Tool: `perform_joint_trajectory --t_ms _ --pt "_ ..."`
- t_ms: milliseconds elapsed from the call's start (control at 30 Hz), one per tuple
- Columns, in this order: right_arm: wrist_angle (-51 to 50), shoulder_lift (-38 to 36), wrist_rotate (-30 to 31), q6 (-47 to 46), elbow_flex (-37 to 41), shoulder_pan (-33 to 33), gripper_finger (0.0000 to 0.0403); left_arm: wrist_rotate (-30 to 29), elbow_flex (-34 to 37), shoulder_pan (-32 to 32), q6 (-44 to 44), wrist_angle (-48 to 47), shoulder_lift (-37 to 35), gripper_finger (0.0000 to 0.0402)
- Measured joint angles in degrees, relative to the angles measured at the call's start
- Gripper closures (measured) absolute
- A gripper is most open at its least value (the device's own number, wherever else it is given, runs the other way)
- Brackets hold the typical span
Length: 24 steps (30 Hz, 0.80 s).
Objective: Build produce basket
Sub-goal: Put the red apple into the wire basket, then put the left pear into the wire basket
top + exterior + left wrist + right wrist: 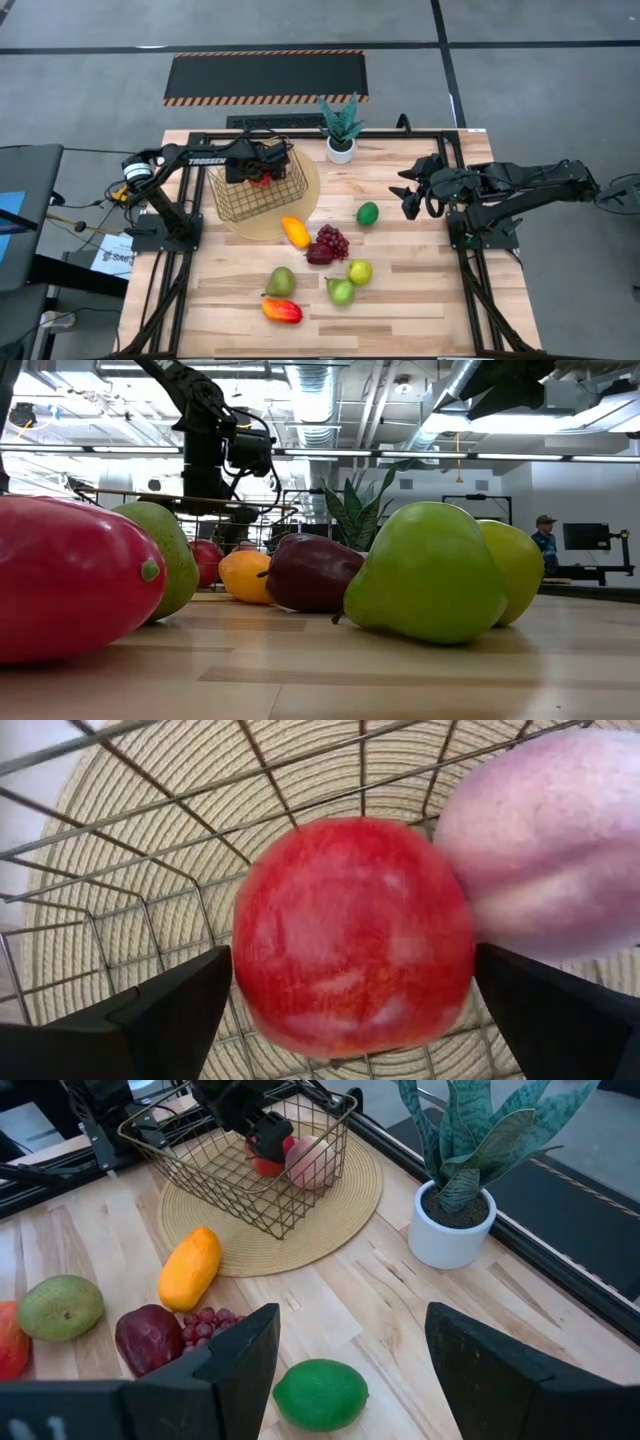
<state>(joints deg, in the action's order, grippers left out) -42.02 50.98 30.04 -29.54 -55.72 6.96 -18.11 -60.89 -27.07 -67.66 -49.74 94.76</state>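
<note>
The gold wire basket (232, 200) stands on a round woven mat (305, 205) at the table's far left. My left gripper (262, 172) reaches down into it and is shut on a red apple (350, 935). A pink peach (545, 850) lies in the basket right beside the apple. My right gripper (408, 195) hovers open and empty at the far right, above and right of a green lime (320, 1393). The other fruits lie on the table near its middle. My left gripper pinches the red apple between its two fingers, on two opposite sides (245, 970) at its widest part. The fingers come from above, pointing down into the basket. The apple is on its side inside the basket, against the peach; I cannot tell whether it rests on the basket's floor.
On the table lie an orange mango (295, 232), purple grapes (333, 240), a dark red apple (319, 254), a yellow-green apple (359, 271), a green pear (341, 291), a green-brown pear (280, 282) and a red mango (282, 311). A potted plant (341, 130) stands at the far edge.
</note>
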Motion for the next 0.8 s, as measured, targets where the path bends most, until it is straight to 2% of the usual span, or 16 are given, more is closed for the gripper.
perform_joint_trajectory --t_ms 333,533,667,800 --pt "0.0 0.0 0.0 0.0 0.0 0.0 0.0129 -1.2 -4.6 0.0 1.9 -2.4 0.0 0.0003" --pt "0.0 0.0 0.0 0.0 0.0 0.0 0.0129 0.2 -7.7 0.0 3.5 -7.6 0.0 0.0003" --pt "0.0 0.0 0.0 0.0 0.0 0.0 0.0129 0.4 -12.2 0.5 7.2 -12.3 0.0 0.0003" --pt "0.0 0.0 0.0 0.0 0.0 0.0 0.0129 1.3 -19.6 2.3 14.7 -17.9 0.0 0.0003"
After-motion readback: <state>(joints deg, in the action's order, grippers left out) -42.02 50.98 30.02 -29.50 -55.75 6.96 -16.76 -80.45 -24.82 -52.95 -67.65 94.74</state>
